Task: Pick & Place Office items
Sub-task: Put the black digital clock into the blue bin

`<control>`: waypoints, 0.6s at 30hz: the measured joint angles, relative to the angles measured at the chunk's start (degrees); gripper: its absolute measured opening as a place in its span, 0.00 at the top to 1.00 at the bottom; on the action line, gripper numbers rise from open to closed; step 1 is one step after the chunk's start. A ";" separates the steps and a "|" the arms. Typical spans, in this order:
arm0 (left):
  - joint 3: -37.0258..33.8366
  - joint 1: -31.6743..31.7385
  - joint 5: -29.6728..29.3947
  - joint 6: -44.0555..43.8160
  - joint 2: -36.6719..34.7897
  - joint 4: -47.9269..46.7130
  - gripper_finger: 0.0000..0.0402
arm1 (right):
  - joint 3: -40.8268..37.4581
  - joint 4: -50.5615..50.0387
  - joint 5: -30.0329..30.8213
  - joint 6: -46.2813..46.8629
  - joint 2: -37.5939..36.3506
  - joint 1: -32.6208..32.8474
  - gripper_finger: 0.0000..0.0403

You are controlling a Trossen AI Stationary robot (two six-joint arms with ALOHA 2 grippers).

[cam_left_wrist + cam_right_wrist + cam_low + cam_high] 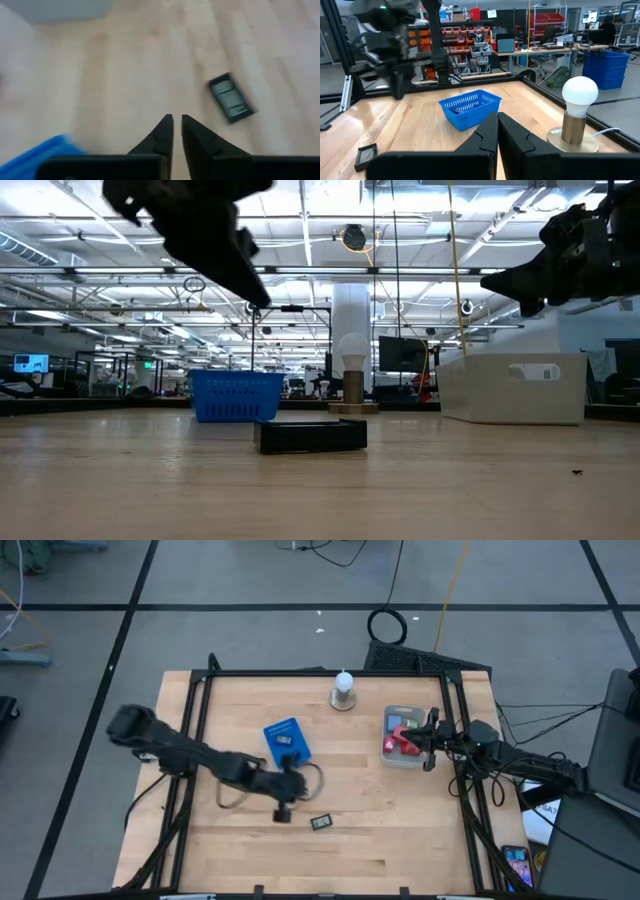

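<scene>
One dark grey office item (pixel 321 822) lies flat on the wooden table, and it also shows in the low view (pixel 310 436) and the left wrist view (pixel 230 98). My left gripper (pixel 284 808) hovers shut above the table, just left of that piece (pixel 177 125). Red pieces (pixel 400 739) lie inside a pale bin (pixel 405 758) on the table's right part. My right gripper (pixel 425 740) hangs shut over that bin, holding nothing (pixel 497 127). Other coloured pieces are visible in the bin.
A blue basket (pixel 287 740) stands mid-table with something dark inside it. A white bulb on a round base (pixel 343 691) stands near the far edge. A black frame (pixel 320 673) borders the table. Bare wood lies along the near edge.
</scene>
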 joint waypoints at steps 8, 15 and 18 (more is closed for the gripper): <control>19.71 -0.86 4.90 -11.52 19.18 -12.38 0.61 | -0.04 -2.16 -0.04 1.60 0.00 0.01 1.00; 29.94 -1.86 11.34 -11.50 29.79 -19.10 0.30 | -0.04 -2.95 -0.05 2.20 0.00 0.01 1.00; 32.15 -1.93 14.15 -12.19 32.06 -19.02 0.19 | -0.04 -3.28 -0.03 2.10 0.00 -0.01 1.00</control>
